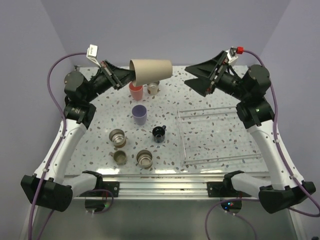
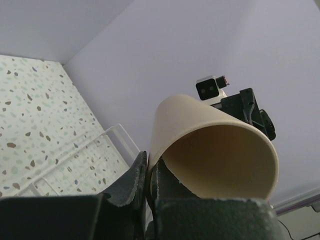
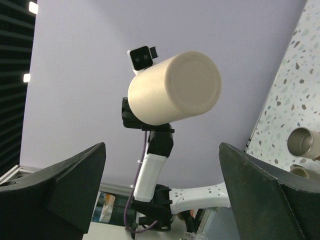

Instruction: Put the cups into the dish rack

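My left gripper [image 1: 127,76] is shut on the rim of the beige cup [image 1: 151,71] and holds it on its side, high over the table's back, base pointing right. In the left wrist view one finger is inside the beige cup [image 2: 200,130] and one outside, at the gripper [image 2: 148,162]. My right gripper [image 1: 194,75] is open and empty, raised, facing the beige cup [image 3: 175,90] from the right. The wire dish rack [image 1: 181,131] stands empty at right. On the table are a coral cup [image 1: 136,91], a lavender cup [image 1: 139,114], a black mug [image 1: 159,133] and steel cups [image 1: 118,137].
One steel cup [image 1: 153,88] stands beside the coral cup under the held cup. Three more steel cups [image 1: 120,157] [image 1: 144,158] stand left of the black mug. The rack's white wire [image 2: 107,137] shows in the left wrist view. A steel cup [image 3: 305,142] shows at the right wrist view's edge.
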Controlling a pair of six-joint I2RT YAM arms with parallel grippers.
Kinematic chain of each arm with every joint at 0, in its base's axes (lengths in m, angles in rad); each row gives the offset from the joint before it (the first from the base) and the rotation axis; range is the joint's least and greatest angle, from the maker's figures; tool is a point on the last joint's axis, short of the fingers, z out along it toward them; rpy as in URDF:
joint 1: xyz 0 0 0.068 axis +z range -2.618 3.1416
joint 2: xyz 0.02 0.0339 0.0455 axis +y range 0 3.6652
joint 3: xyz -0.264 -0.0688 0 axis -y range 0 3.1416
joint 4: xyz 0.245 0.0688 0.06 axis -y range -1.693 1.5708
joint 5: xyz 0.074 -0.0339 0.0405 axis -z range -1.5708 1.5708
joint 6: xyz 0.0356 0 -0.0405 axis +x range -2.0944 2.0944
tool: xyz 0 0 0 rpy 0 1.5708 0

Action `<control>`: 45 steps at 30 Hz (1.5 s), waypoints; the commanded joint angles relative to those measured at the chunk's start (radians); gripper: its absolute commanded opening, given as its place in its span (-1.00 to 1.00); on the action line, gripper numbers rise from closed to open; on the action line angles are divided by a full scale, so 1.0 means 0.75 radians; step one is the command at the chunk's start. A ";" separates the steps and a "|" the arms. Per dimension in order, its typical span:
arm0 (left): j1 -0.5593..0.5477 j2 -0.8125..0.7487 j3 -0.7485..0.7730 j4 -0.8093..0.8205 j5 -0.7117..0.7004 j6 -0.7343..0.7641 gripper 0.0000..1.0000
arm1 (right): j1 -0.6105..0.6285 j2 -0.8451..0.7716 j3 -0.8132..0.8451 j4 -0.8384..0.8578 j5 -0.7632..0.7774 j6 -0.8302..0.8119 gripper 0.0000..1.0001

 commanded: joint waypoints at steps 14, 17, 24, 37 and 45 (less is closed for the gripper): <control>-0.095 -0.005 -0.082 0.413 -0.045 -0.191 -1.00 | 0.183 0.176 0.100 0.218 0.175 0.061 0.97; -0.109 0.005 -0.086 0.417 -0.051 -0.179 -1.00 | 0.211 0.207 0.127 0.243 0.194 0.068 0.97; -0.121 0.007 -0.131 0.443 -0.081 -0.167 -1.00 | 0.248 0.266 0.172 0.302 0.212 0.113 0.95; -0.123 0.007 -0.168 0.366 -0.143 -0.101 -1.00 | 0.283 0.325 0.256 0.219 0.194 0.072 -0.48; -0.123 -0.020 -0.113 0.037 -0.208 0.087 -0.60 | 0.275 0.331 0.380 -0.051 0.226 -0.143 -1.00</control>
